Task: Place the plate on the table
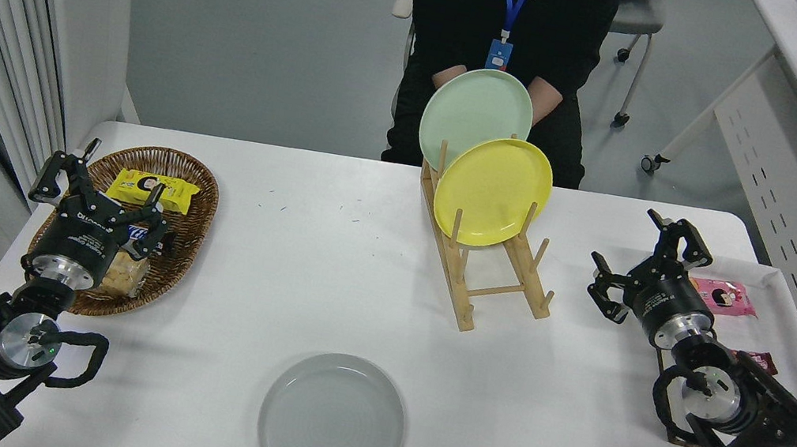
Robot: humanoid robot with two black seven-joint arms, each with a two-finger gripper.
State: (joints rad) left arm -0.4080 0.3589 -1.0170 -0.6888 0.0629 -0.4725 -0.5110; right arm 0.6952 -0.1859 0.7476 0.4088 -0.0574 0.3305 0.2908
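While flat on the table, one plate; two racked plates.

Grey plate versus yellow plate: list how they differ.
The grey plate lies flat on the table at the near edge; the yellow plate stands on edge in the wooden rack toward the far side. The grey plate is alone; the yellow plate has a mint green plate behind it. Both are round, plain and look alike in size.

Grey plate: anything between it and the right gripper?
Nothing visible. The grey plate lies flat on the table at its near edge; the open right gripper is off to its far right, with bare tabletop between them.
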